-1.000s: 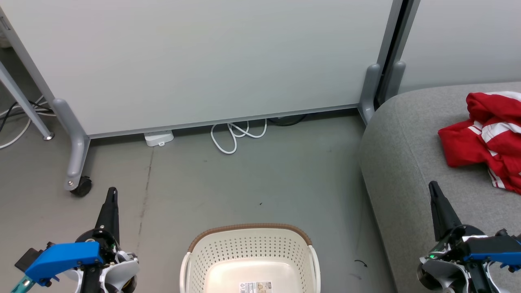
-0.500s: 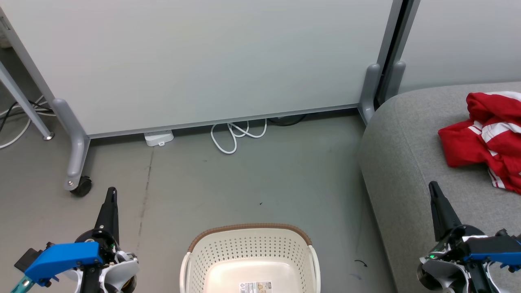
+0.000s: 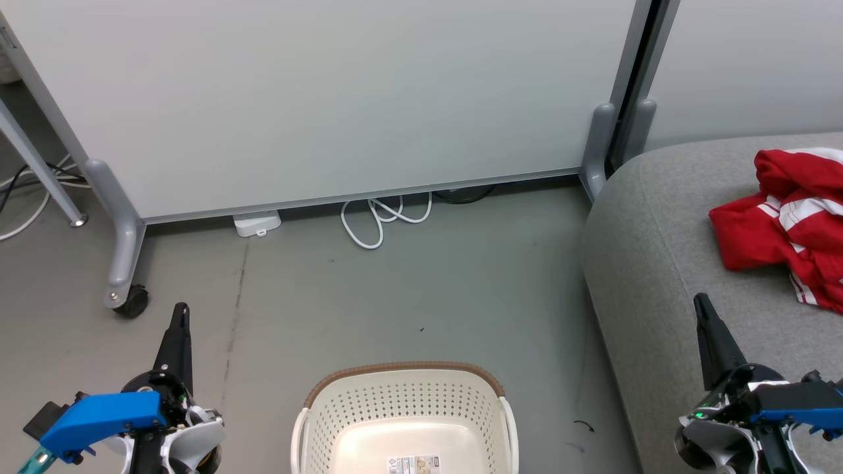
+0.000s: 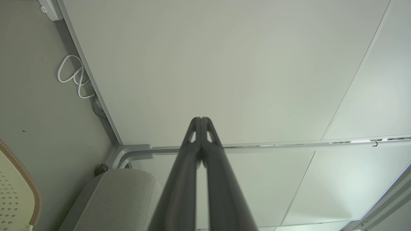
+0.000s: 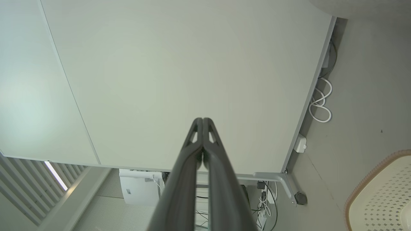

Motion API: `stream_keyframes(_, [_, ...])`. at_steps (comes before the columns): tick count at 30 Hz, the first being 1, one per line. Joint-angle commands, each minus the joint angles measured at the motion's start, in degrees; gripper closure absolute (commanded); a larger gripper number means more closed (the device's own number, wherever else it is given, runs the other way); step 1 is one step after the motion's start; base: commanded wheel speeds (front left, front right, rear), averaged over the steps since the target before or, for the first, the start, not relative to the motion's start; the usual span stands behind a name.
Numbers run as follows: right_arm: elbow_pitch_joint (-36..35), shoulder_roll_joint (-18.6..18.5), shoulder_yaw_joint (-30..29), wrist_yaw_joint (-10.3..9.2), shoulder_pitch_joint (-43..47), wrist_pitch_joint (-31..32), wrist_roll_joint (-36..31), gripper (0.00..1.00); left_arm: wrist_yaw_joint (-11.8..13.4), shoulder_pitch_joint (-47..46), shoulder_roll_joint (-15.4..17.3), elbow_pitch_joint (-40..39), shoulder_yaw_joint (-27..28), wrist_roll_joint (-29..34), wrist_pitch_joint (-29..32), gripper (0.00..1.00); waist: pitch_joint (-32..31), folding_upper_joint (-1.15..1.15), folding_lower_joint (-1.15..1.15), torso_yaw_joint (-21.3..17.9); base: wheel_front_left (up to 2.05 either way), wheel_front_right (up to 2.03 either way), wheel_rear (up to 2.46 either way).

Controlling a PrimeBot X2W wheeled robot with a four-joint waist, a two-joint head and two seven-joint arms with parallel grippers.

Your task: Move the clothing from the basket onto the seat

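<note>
- Nothing has budged since a second ago: both arms, the basket (image 3: pixel 403 366) and the clothing (image 3: pixel 784 224) sit exactly where they were.
- That clothing is up on the seat (image 3: pixel 652 276), bunched in a loose red-and-white heap toward the right side, well apart from the basket.
- Down on the floor (image 3: pixel 428 296) between the two arms, the basket shows a bare bottom with just a label (image 3: pixel 409 465) on it. Its near end is cut off by the frame, so that bit can't be checked.
- Over the floor to the left of the basket, the left end effector (image 3: pixel 180 316) has its fingers pressed together and nothing between them. The wrist view shows the tips touching.
- Same deal for the right end effector (image 3: pixel 703 309): fingers together and empty, above the front of the seat, near the clothing but not touching it.
- Both point up at the white partition (image 3: pixel 329 99) rather than down at anything, which reads like a parked pose. Best guess is the job's not done yet, so there's still the clothing left to reach for.
</note>
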Motion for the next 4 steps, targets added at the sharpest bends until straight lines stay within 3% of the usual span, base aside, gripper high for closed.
stream_keyframes(1, [0.07,-0.29,-0.07,0.04,0.70,0.15,0.15,1.00,-0.21,0.18,0.03,-0.19,0.14,0.21,0.17,1.00,0.00,0.00,-0.01,0.00,0.00,0.00,0.00])
stream_keyframes(4, [0.07,-0.29,-0.07,0.04,0.70,0.14,0.15,1.00,-0.21,0.18,0.02,-0.19,0.15,0.23,0.18,1.00,0.00,0.00,-0.01,0.00,0.00,0.00,0.00])
